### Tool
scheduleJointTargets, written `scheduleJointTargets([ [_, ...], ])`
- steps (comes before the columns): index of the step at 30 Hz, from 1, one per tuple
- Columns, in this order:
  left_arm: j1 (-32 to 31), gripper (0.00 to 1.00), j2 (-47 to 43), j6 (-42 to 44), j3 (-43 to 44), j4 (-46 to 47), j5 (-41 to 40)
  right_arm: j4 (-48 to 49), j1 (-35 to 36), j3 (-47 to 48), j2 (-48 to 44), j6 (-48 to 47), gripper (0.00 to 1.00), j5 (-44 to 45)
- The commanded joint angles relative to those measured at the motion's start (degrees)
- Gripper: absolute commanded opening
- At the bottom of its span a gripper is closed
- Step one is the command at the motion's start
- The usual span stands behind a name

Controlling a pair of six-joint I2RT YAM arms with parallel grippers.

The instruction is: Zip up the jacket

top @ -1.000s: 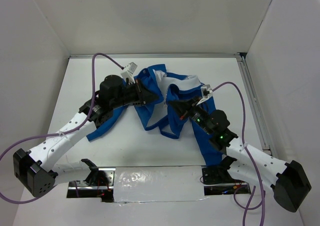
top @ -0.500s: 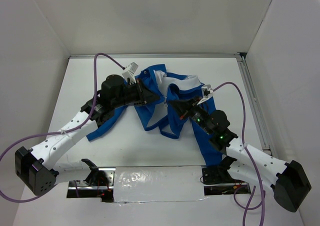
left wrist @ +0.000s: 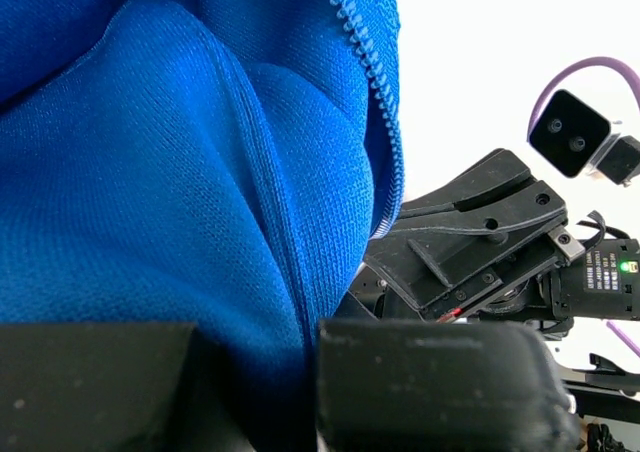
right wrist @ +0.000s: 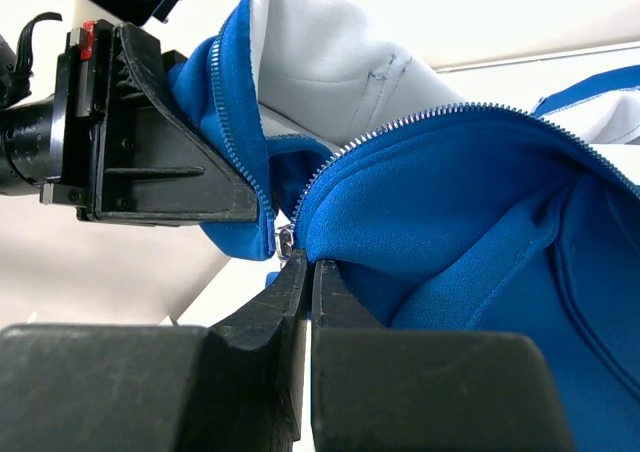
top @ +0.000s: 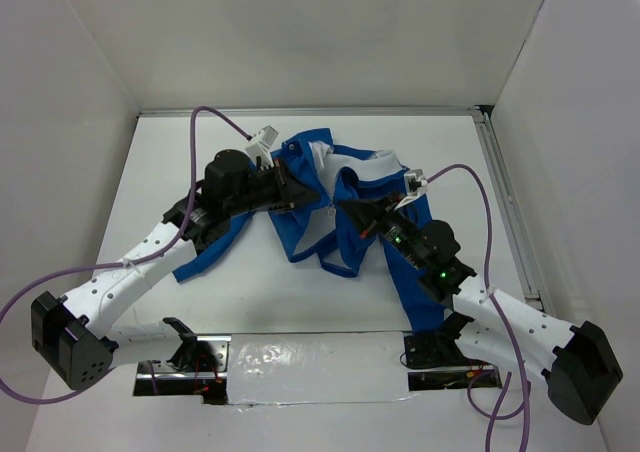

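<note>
The bright blue jacket [top: 296,228] lies crumpled at the table's middle, with its white lining [right wrist: 330,62] showing and the front open. My left gripper [top: 316,194] is shut on a fold of blue fabric [left wrist: 150,172] by the zipper teeth [left wrist: 376,72]; cloth fills the gap between its jaws [left wrist: 258,372]. My right gripper [top: 343,207] meets it tip to tip. In the right wrist view the right gripper [right wrist: 305,265] is shut, its jaws pressed together just under the small metal zipper slider [right wrist: 285,240], where the two rows of teeth meet. The pull tab itself shows between the two grippers' tips.
A blue sleeve [top: 412,282] runs under my right arm toward the near edge; another sleeve [top: 205,254] trails left under my left arm. Purple cables [top: 215,117] loop above both arms. White walls close in three sides, with a metal rail [top: 505,207] along the right edge.
</note>
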Motion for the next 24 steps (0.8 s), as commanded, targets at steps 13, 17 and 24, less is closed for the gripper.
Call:
scheduleJointTargets([
  [13, -1.2, 0.00, -2.3, 1.2, 1.9, 1.8, -6.5, -1.3, 0.7, 1.1, -2.8, 0.7, 0.00, 0.8],
  [17, -1.1, 0.00, -3.1, 1.7, 1.5, 2.6, -7.1, -2.5, 0.7, 1.5, -3.1, 0.7, 0.00, 0.3],
  [24, -1.8, 0.00, -2.4, 2.0, 1.8, 1.8, -8.3, -3.3, 0.6, 4.4, 0.0, 0.0, 0.00, -1.4],
])
